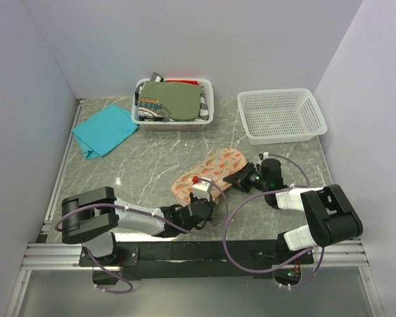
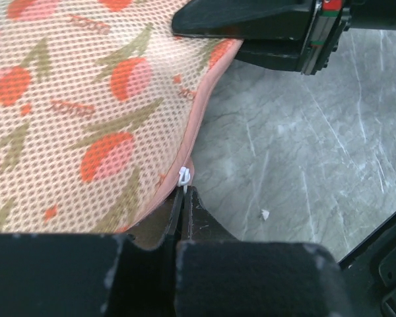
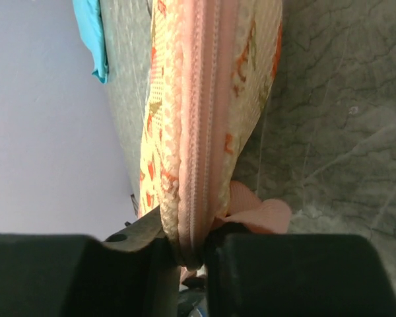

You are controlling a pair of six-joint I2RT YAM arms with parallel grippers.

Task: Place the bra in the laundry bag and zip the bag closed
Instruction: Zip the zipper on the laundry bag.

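From above, the laundry bag [image 1: 208,173] lies mid-table, with the left gripper [image 1: 199,195] at its 6 o'clock and the right gripper [image 1: 237,176] at 3 o'clock.

Left wrist: the fingers [image 2: 204,228] pinch the white zipper pull [image 2: 183,176]. The print's lettering is unreadable.

Right wrist: the fingers [image 3: 303,277] clamp the bag's zipped edge.

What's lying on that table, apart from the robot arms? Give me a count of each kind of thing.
White mesh baskets: 2
Teal cloth: 1
Printed laundry bag: 1
Olive-green garment, in the left basket: 1
Other clothes under it: too hidden to count
Total: 5 things that can be counted
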